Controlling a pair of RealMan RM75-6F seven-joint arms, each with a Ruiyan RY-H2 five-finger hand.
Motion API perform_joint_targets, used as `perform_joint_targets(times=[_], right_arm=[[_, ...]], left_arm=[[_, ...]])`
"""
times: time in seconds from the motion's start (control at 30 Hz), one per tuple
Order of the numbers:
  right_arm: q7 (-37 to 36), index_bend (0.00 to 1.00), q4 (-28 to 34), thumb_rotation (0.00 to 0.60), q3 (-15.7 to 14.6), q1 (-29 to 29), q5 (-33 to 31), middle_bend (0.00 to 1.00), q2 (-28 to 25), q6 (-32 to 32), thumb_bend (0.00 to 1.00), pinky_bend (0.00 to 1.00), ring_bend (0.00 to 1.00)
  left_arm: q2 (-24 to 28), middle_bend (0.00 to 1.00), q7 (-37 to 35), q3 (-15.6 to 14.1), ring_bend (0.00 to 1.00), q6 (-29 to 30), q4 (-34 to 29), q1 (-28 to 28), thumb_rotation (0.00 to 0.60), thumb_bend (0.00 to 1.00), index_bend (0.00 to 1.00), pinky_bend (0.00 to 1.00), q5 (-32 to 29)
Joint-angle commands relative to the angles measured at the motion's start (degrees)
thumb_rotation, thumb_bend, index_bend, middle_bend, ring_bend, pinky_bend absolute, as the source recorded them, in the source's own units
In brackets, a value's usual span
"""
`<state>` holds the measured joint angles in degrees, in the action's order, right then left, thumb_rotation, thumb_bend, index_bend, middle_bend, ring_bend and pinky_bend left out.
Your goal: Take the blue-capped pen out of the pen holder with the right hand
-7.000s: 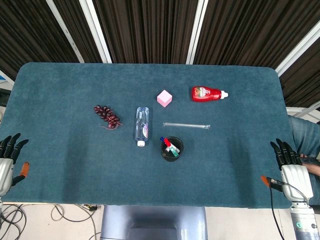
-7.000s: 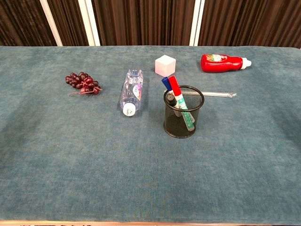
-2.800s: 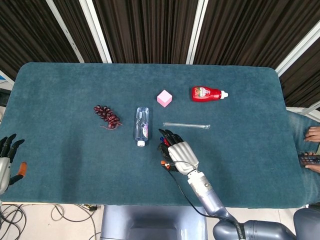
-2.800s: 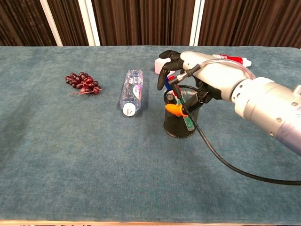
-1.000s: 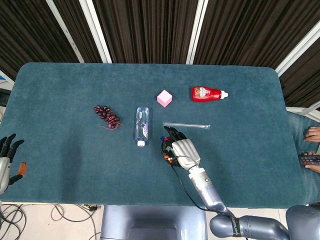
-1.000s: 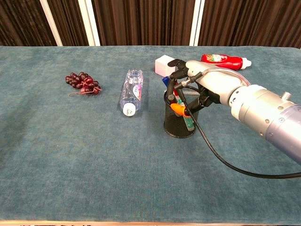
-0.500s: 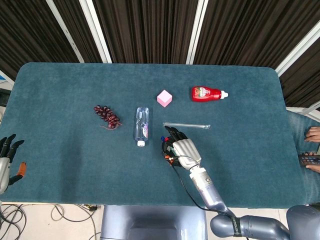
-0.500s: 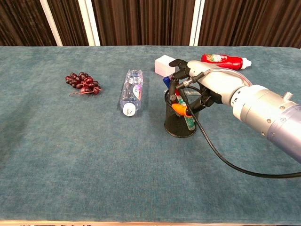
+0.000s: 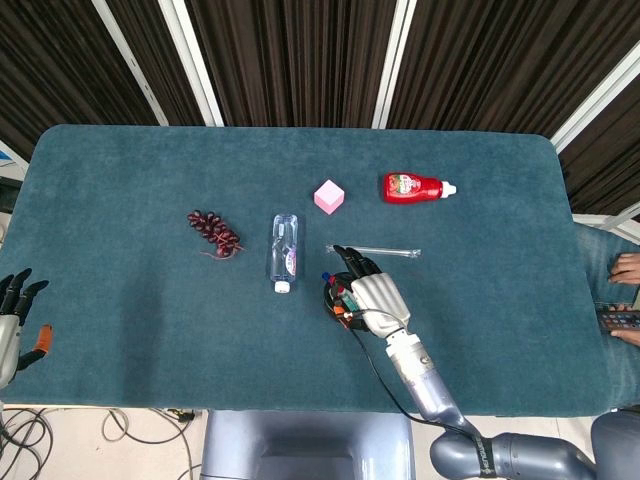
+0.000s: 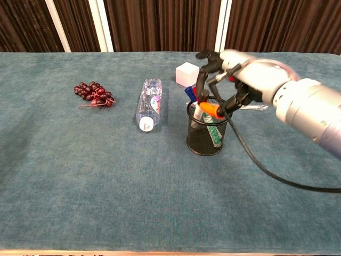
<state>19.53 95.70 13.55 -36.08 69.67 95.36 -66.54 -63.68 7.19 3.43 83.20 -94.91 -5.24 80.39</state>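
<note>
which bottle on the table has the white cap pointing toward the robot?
The clear water bottle left of the pen holder; the red bottle's cap points sideways.

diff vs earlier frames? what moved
The right hand came in from the table's right edge to the pen holder, dipped its fingers among the pens, and in the last half second lifted a little. Whether it grips the blue-capped pen I cannot tell; the pen still stands in the holder. Left hand, water bottle, grapes, pink cube and red bottle stayed put.
</note>
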Motion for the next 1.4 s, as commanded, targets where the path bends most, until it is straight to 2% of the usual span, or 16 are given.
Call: perform_joint_targets(times=[0.03,0.2,0.43,0.6,0.73,0.9,1.27,1.33,1.4], right_arm=[[0.47,0.59,4.96,0.600,0.52,0.81,0.59,0.00,-4.06,-0.81,0.48,0.17,0.00],[1.59,0.59,10.52,0.600,1.53,1.68,1.24,0.00,-9.27,-2.25,0.48,0.17,0.00],[-0.22,0.59,16.04,0.600,4.80,2.57,-1.16,0.00,-16.74,-2.53,0.48,0.17,0.00],[-1.51,0.59,16.59,0.600,6.51,3.12,-3.15,0.00,-20.77,-2.55,0.48,0.17,0.00],[-3.53,0.59,14.77,0.600,7.38,2.92,-4.98,0.00,-22.36,-1.56,0.48,0.17,0.00],[-4.24,0.59,9.91,0.600,6.76,2.38,-6.54,0.00,-21.67,-0.77,0.48,0.17,0.00],[-4.83,0.59,-0.03,0.600,3.95,0.26,-8.43,0.00,-14.66,1.57,0.48,0.17,0.00],[-4.02,0.57,-1.17,0.600,3.51,-0.12,-8.76,0.00,-13.53,1.65,0.46,0.17,0.00],[-3.15,0.51,-1.88,0.600,3.01,-0.38,-9.37,0.00,-12.70,1.92,0.43,0.17,0.00]], left_arm=[[0.01,0.03,-0.22,-0.04,0.04,-0.10,-0.17,0.08,0.600,0.44,0.17,0.10,-0.19],[0.12,0.03,-0.08,-0.03,0.04,-0.25,-0.50,-0.01,0.600,0.44,0.17,0.10,-0.23],[0.08,0.03,-0.09,-0.08,0.04,-0.16,-0.57,0.02,0.600,0.44,0.17,0.10,-0.07],[0.07,0.03,-0.17,-0.08,0.04,-0.16,-0.58,0.02,0.600,0.44,0.17,0.10,-0.06],[0.08,0.03,-0.14,-0.10,0.04,-0.21,-0.64,0.02,0.600,0.44,0.17,0.10,-0.11],[0.15,0.03,-0.22,0.04,0.04,-0.23,-0.68,0.01,0.600,0.44,0.17,0.11,-0.34],[0.20,0.03,-0.33,-0.01,0.04,-0.33,-0.71,-0.02,0.600,0.44,0.17,0.11,-0.30],[0.23,0.03,-0.41,0.02,0.04,-0.37,-0.71,-0.02,0.600,0.44,0.17,0.10,-0.39],[0.24,0.03,-0.45,0.04,0.04,-0.39,-0.66,-0.04,0.600,0.44,0.17,0.11,-0.40]])
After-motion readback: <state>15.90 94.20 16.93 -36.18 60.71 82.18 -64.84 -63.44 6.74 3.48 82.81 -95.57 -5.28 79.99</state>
